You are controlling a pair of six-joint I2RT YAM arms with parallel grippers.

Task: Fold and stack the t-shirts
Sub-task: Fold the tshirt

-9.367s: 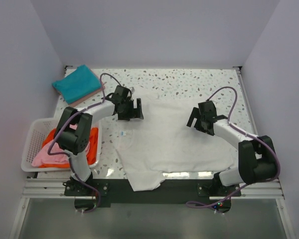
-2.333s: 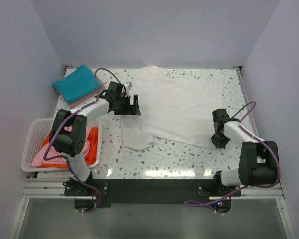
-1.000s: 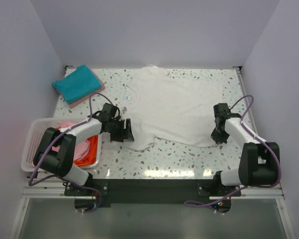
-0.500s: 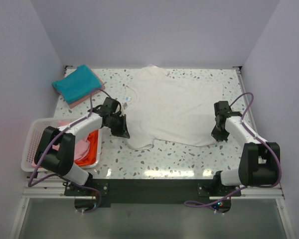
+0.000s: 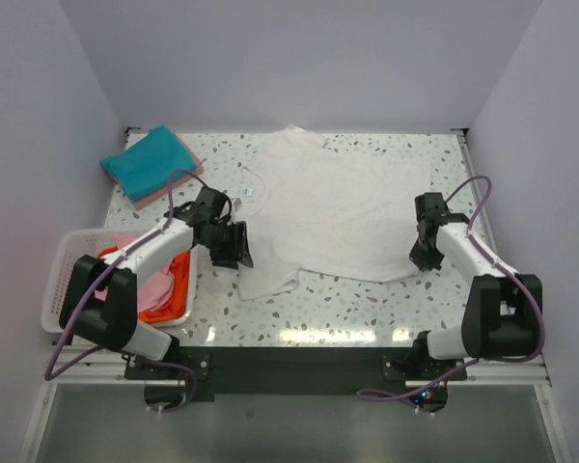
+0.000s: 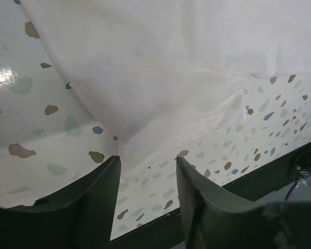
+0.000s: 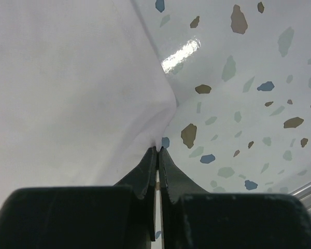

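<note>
A white t-shirt lies spread on the speckled table. My left gripper is at the shirt's lower-left sleeve. In the left wrist view the left gripper stands open, with the sleeve's corner lying flat just ahead of its fingertips and nothing held. My right gripper is at the hem's right corner. In the right wrist view that gripper is shut on the edge of the white t-shirt. A folded teal t-shirt rests on a pink one at the back left.
A white lattice basket stands at the left edge and holds an orange t-shirt and a pink one. The table's dark front rail runs along the near side. Walls close in the table on three sides.
My left gripper moved up and toward the near side along the sleeve's edge, and the sleeve's corner now trails lower left. The right gripper moved and closed on the shirt's edge.
</note>
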